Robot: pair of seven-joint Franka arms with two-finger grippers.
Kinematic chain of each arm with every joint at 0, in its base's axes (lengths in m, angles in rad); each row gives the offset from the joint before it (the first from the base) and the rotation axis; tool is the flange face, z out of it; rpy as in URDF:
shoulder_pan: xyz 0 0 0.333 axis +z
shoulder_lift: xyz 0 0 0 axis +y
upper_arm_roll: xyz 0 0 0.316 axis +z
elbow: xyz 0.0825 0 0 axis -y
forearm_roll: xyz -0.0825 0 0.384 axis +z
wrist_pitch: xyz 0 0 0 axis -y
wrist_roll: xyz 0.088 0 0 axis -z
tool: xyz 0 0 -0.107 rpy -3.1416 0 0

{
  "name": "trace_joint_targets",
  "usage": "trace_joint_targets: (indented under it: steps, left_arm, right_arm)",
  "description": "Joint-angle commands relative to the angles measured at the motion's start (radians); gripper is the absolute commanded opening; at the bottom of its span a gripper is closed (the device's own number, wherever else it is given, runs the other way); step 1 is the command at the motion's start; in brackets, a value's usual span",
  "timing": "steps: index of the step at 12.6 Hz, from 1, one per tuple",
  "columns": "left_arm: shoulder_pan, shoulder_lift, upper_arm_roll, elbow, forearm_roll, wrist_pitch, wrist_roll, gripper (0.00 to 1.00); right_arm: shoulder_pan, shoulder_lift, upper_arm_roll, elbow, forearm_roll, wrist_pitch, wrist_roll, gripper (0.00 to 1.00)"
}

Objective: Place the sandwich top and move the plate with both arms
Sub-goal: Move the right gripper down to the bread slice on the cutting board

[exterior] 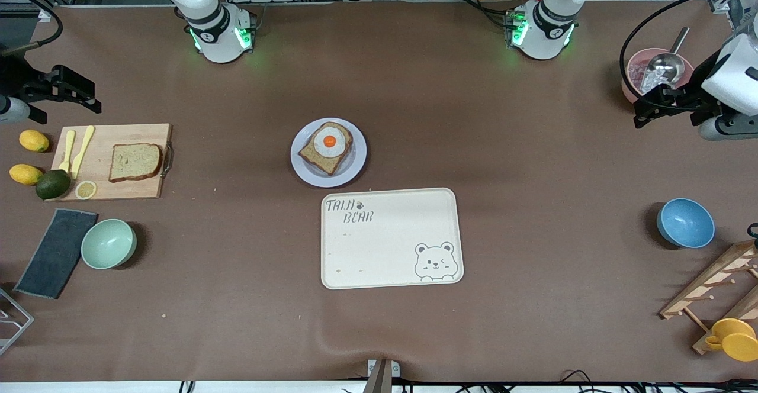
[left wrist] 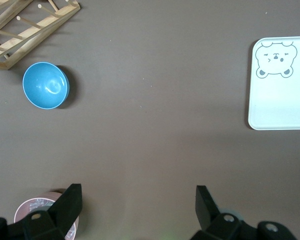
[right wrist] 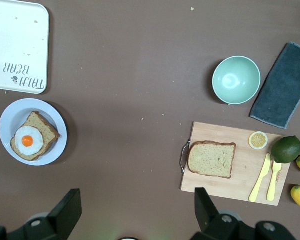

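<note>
Success hinges on the right gripper (exterior: 71, 94), spread empty over the cutting board (exterior: 112, 187), descending squarely onto the sandwich top (exterior: 135, 161), while the left gripper (exterior: 654, 109) waits, spread empty, beside the pink bowl (exterior: 629, 76).

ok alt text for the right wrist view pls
The open right gripper hangs above the brown table, over a cutting board bearing the sandwich top. Apart from the board, the plate holds an egg-topped slice beside a cream tray.
</note>
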Motion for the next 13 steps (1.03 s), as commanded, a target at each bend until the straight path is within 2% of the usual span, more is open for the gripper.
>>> trace_joint_targets:
  steps: [1,4,9,13]
  left_arm:
    - [0.005,-0.004,-0.004,0.012,-0.005,-0.015,0.002,1.00]
    - [0.002,-0.001,-0.003,0.016,-0.004,-0.017,-0.001,1.00]
    - [0.013,0.002,0.005,0.015,-0.004,0.002,0.004,1.00]
    - [0.011,0.002,0.000,0.007,-0.002,0.003,0.001,1.00]
  right_arm:
    - [-0.004,-0.001,0.006,0.009,-0.003,-0.001,0.015,1.00]
    - [-0.001,-0.001,0.009,0.009,-0.032,0.001,0.017,1.00]
    - [-0.010,0.013,0.008,-0.007,-0.033,-0.007,0.017,1.00]
    - [-0.077,0.016,0.006,-0.100,-0.030,-0.003,0.017,1.00]
